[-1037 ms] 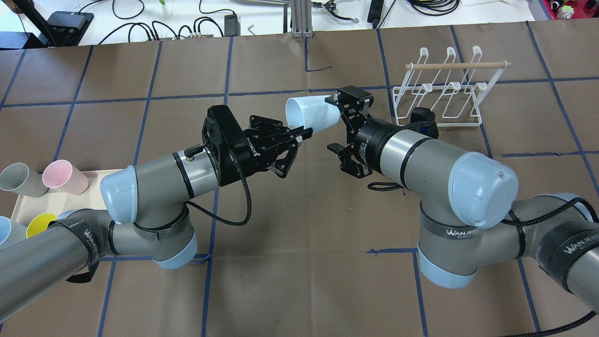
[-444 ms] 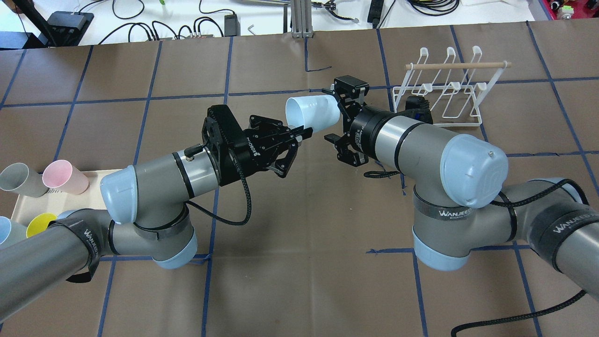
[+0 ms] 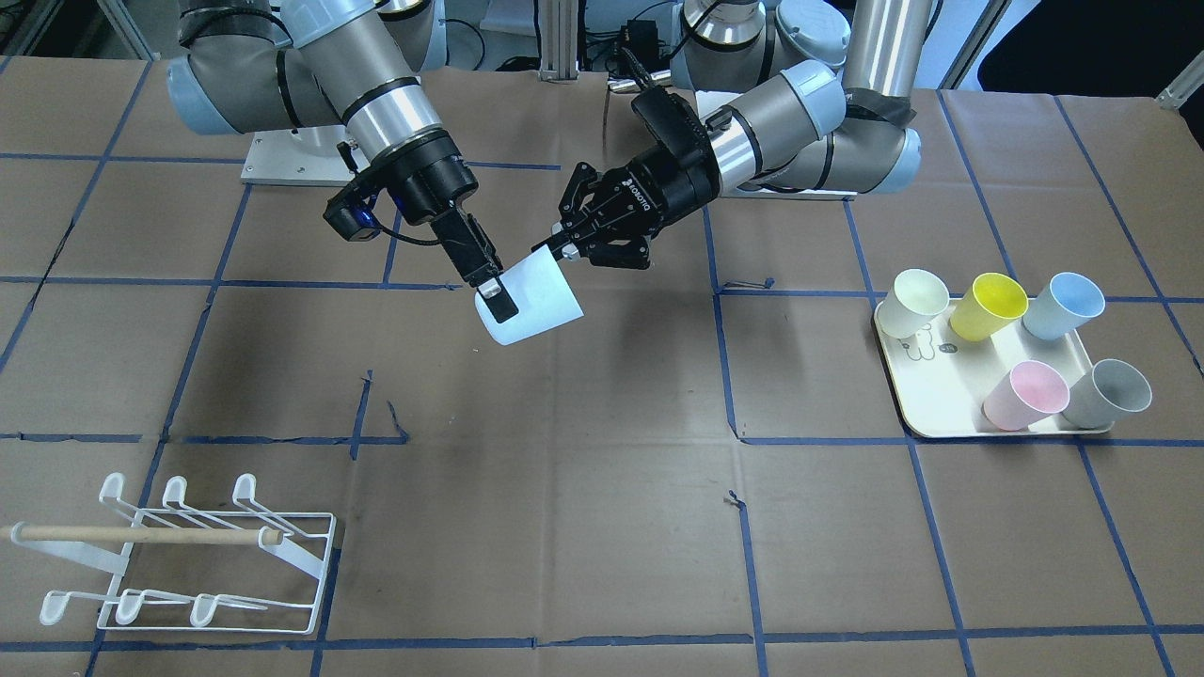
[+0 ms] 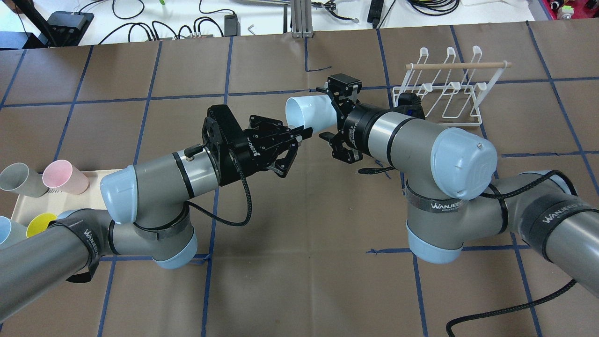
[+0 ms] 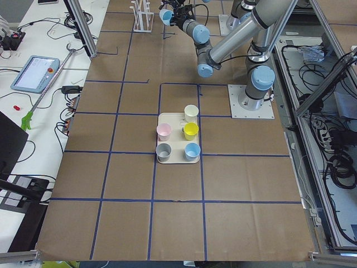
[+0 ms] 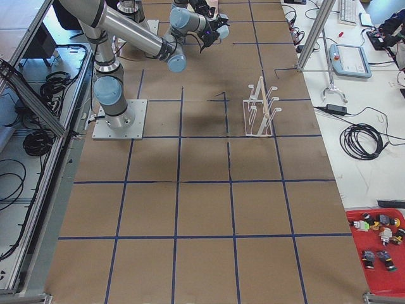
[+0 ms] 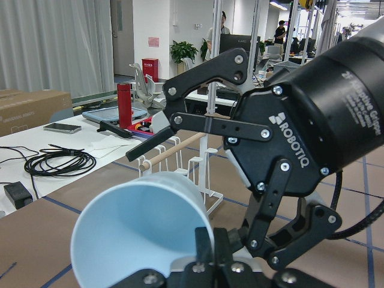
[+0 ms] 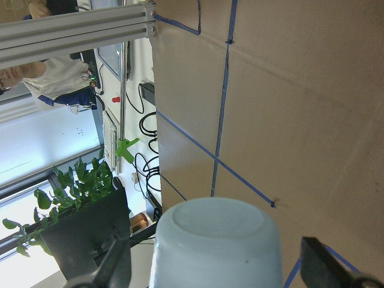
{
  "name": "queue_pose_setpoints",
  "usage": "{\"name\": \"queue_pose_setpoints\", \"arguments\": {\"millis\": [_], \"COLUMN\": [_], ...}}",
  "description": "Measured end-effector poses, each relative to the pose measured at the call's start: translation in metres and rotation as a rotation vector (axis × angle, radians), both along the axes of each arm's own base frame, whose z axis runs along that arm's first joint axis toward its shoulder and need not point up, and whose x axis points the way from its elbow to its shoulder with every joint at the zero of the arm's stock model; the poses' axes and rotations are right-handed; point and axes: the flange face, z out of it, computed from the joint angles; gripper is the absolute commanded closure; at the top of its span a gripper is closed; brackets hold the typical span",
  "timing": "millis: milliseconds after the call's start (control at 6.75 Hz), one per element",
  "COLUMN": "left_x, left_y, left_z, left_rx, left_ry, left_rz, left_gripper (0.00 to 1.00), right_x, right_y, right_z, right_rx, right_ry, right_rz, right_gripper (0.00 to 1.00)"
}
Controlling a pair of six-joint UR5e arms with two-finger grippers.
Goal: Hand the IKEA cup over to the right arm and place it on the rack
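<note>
IKEA cup (image 4: pixel 309 112), rim pinched by left gripper (image 4: pixel 302 135), right gripper (image 4: pixel 326 113) marked ROBOTIQ, spread around base

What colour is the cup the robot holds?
Pale blue. The cup shows best in the left wrist view.

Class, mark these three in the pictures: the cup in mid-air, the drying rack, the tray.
pale blue cup (image 4: pixel 311 110), overhead view, its side wall.
drying rack (image 4: pixel 458 66), overhead view, the wooden dowel.
cream tray (image 3: pixel 942 395), front-facing view, bare floor.
</note>
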Motion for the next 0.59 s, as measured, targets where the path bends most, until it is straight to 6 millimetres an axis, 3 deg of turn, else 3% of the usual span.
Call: {"name": "queue_pose_setpoints", "arguments": {"millis": [593], "left_x": [0.0000], "left_y": [0.0005], "left_z": [0.0003], "left_rx": [-0.001], "left_ry": [0.000], "left_rz": [0.000], "left_gripper": [0.97], "right_x": [0.0024], "right_y": [0.0001], "right_z": [-0.0039], "right_rx": [0.008], "right_ry": [0.002], "right_rz": [0.006], "right_gripper": [0.00]}}
